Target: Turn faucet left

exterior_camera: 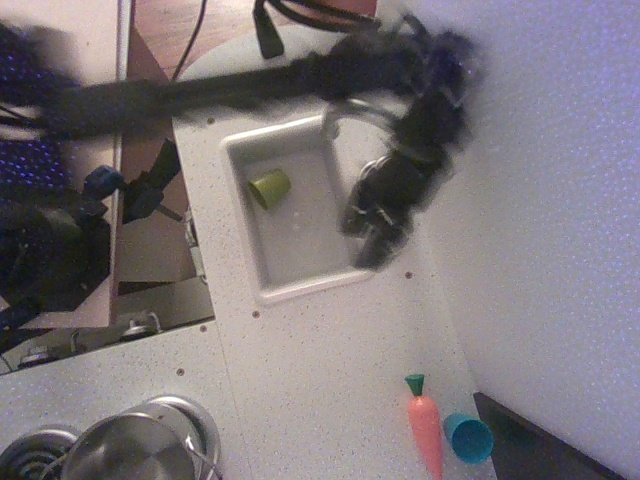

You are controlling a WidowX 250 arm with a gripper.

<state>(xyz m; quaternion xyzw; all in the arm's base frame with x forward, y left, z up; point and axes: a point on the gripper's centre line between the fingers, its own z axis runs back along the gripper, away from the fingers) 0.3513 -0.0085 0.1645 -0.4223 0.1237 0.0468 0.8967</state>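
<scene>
Overhead view of a sink [262, 268] set into a speckled white counter [330, 370]; all positions are given relative to the sink. My arm [200, 92] reaches across the sink's far edge and ends in my fingers [375, 215], which hang over the sink's right rim. This part of the frame is heavily motion-blurred, so I cannot tell whether my fingers are spread, pressed together, or pinching anything. The faucet [350, 108] stands at the sink's right side; only its arched silver tube shows clearly, curving toward the basin, while its base and lever are lost behind my blurred wrist.

Inside the sink, toward its left wall, lies a green cup [269, 187] on its side. On the counter well below the sink lie a toy carrot [425, 428] and, just beside it, a blue cup [467, 437]; a steel pot [130, 448] sits far off at the lower left.

Risks, as I judge them: moving this fast, I may slip off the thin lever and lose contact before the spout swings left. Pressing too low could drive my fingers against the sink rim instead of the faucet. Because my wrist hides the lever, a miss would be hard to detect from this view.
</scene>
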